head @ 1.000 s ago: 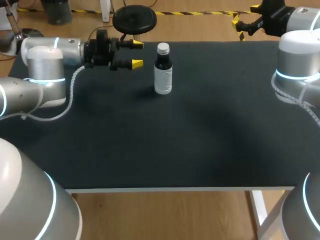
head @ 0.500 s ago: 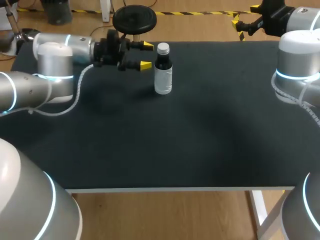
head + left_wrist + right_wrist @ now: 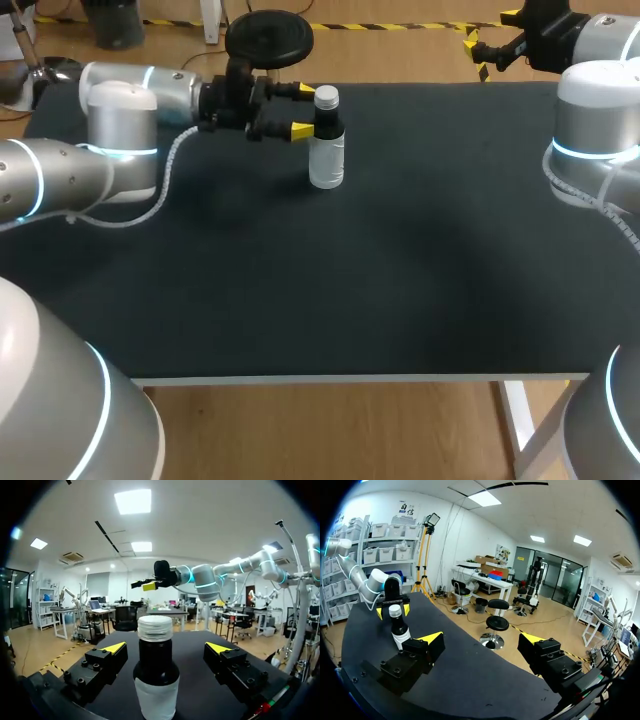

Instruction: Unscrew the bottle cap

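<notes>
A small dark bottle (image 3: 326, 145) with a white label and a white screw cap (image 3: 326, 97) stands upright on the black table (image 3: 400, 280), towards its far edge. My left gripper (image 3: 301, 110) is level with the bottle's neck just to its left, open, its yellow tips close to the neck on either side without touching. In the left wrist view the bottle (image 3: 155, 680) and its cap (image 3: 155, 628) stand centred just ahead of the open gripper (image 3: 166, 647). My right gripper (image 3: 490, 42) hangs open past the table's far right corner, holding nothing. The right wrist view has its gripper (image 3: 482, 640) open, with the bottle (image 3: 399, 630) far off.
The black table bears only the bottle. My right arm's grey body (image 3: 595, 130) stands over the table's right edge. A black stool (image 3: 268, 37) is on the floor just behind the table's far edge, near the left gripper.
My left arm has moved right along the far edge, bringing its open gripper up to the bottle's neck. The bottle and the right arm have not moved.
</notes>
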Robot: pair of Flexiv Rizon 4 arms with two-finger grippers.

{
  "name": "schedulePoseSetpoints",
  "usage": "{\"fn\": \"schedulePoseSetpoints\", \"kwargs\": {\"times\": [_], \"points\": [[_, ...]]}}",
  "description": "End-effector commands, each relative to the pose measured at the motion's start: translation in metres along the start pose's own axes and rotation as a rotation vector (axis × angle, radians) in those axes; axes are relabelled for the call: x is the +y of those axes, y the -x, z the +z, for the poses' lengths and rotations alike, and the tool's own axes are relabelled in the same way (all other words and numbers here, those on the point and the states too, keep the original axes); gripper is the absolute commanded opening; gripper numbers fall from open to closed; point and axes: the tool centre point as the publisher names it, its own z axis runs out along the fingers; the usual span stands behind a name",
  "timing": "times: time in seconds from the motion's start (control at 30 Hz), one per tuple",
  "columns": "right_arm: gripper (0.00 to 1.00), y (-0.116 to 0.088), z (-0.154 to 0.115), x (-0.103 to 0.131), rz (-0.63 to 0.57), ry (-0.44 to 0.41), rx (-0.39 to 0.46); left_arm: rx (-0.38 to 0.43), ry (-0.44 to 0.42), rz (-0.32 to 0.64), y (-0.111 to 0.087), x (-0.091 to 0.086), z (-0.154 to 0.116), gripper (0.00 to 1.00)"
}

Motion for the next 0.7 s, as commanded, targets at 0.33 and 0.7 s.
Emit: {"fn": "schedulePoseSetpoints", "kwargs": {"times": [0.33, 0.7], "points": [[1.00, 0.000, -0.001, 0.000, 0.000, 0.000, 0.000, 0.020, 0.000, -0.012, 0.012, 0.007, 0.011, 1.00], [1.00, 0.000, -0.001, 0.000, 0.000, 0.000, 0.000, 0.046, -0.005, -0.014, 0.014, 0.007, 0.022, 1.00]]}}
